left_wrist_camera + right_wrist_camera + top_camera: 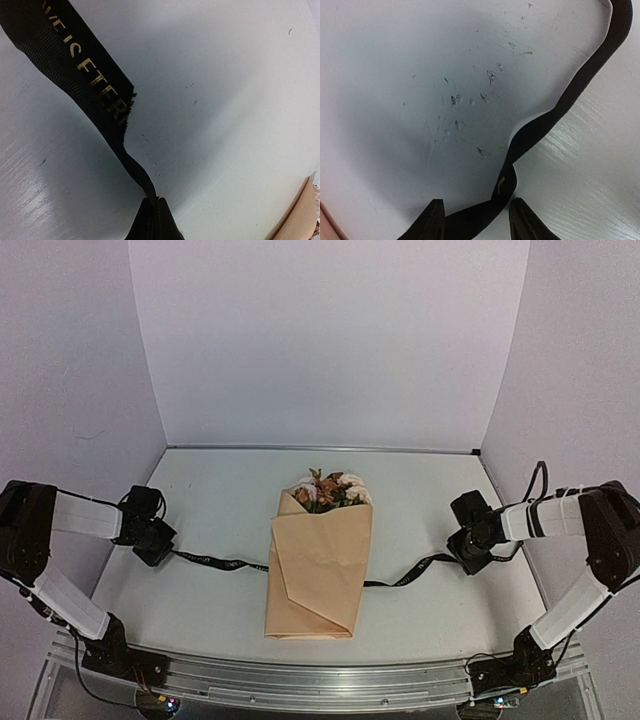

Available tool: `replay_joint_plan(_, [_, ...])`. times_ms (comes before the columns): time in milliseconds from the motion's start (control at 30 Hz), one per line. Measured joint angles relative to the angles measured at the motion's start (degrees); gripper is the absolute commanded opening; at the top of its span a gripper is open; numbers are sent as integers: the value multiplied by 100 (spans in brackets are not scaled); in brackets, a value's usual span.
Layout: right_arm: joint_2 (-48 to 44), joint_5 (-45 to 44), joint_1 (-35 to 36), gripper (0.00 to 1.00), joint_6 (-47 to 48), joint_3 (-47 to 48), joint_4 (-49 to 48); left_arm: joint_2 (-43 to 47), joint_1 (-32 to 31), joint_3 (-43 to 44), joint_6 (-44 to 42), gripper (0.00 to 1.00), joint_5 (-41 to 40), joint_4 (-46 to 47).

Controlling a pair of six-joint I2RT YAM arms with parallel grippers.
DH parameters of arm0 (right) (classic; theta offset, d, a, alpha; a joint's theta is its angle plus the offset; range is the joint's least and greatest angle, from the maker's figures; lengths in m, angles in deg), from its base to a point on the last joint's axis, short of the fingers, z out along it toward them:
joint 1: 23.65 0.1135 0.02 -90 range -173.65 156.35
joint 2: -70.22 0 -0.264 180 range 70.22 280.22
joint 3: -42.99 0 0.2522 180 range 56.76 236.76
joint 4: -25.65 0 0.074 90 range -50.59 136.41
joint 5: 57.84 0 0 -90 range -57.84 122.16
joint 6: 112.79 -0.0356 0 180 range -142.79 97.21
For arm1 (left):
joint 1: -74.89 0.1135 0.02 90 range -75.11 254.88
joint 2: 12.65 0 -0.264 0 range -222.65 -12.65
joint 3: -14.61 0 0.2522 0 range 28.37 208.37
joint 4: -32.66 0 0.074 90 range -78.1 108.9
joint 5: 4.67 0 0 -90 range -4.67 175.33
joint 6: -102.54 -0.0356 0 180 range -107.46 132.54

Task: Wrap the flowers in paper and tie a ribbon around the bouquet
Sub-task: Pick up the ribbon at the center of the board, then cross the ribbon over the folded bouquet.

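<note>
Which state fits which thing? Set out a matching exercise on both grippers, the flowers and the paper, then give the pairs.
Things:
1. left gripper
2. right gripper
3. flowers
4. paper

States:
A. folded into a tan wrap
B. shut on the ribbon
C. jaws apart, ribbon lying between them
D. showing at the wrap's far end

Pairs: 1-B, 2-C, 3-D, 4-A

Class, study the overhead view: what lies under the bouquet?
The ribbon reaches the bouquet on both sides and vanishes beneath it. Its middle stretch is hidden by the paper.
</note>
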Motion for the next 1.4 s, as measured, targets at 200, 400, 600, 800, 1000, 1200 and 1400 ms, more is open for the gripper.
replay_joint_plan(200, [92, -45, -31, 7, 171, 23, -76, 124, 0, 27, -293, 0, -1, -93])
replay_joint_plan(400, [172, -21, -42, 0, 484, 114, -1, 247, 0, 60, -651, 0, 37, -139])
replay_joint_plan(600, [-316, -37, 12, 0, 892, 243, 326, 684, -109, 180, -1307, 0, 326, -76])
replay_joint_plan(800, [-1162, -119, 606, 0, 1286, 671, 584, 1350, -944, 493, -2053, 0, 599, 395])
replay_joint_plan(1000, [-1194, 11, 1211, 0, 1673, 1369, 678, 1524, -2345, 907, -2993, 0, 1043, 1204])
replay_joint_plan(1200, [-454, 516, 1270, 0, 2143, 2378, 640, 409, -3750, 2358, -4187, 0, 1562, 1449])
replay_joint_plan(1400, [511, 1385, 1158, 0, 2383, 3055, 648, -1319, -5034, 3902, -5534, 0, 1983, 855])
